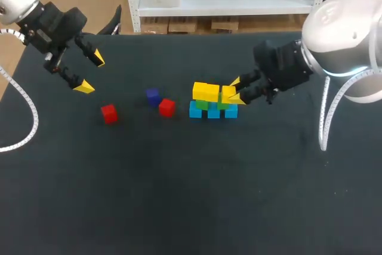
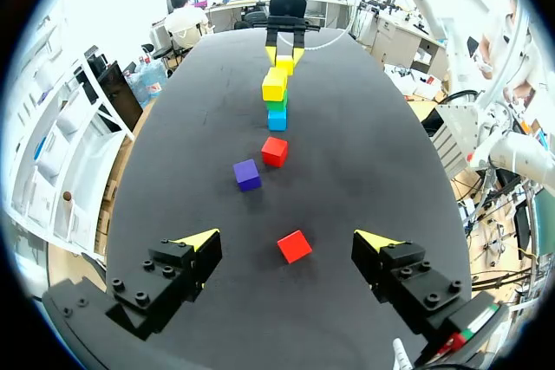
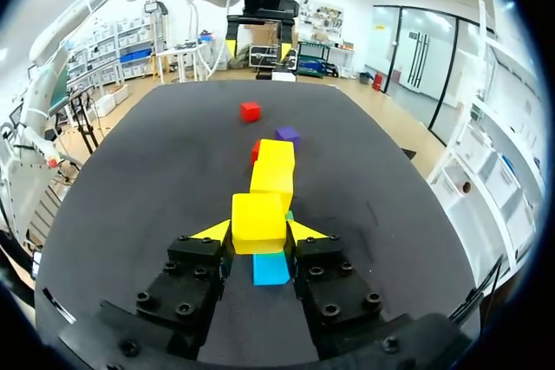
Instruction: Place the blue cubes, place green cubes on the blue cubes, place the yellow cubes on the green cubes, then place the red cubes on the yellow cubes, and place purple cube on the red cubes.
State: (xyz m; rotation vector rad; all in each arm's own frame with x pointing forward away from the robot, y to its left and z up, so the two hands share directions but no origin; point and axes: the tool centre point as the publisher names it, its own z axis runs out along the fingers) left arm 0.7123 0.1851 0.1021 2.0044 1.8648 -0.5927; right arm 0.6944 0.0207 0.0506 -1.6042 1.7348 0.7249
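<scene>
Above the right-end blue cube (image 1: 231,111), the right jaws pinch a yellow cube (image 3: 257,223), apparently seated on the green cubes (image 1: 202,105); the left jaws hang spread.

Head view overhead — low wrist views opposed, cube stack (image 1: 213,101) shared

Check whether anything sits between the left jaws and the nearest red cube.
Nothing visible does. That red cube lies on bare table just ahead of the open left jaws; the purple cube and other red cube lie beyond it.
</scene>
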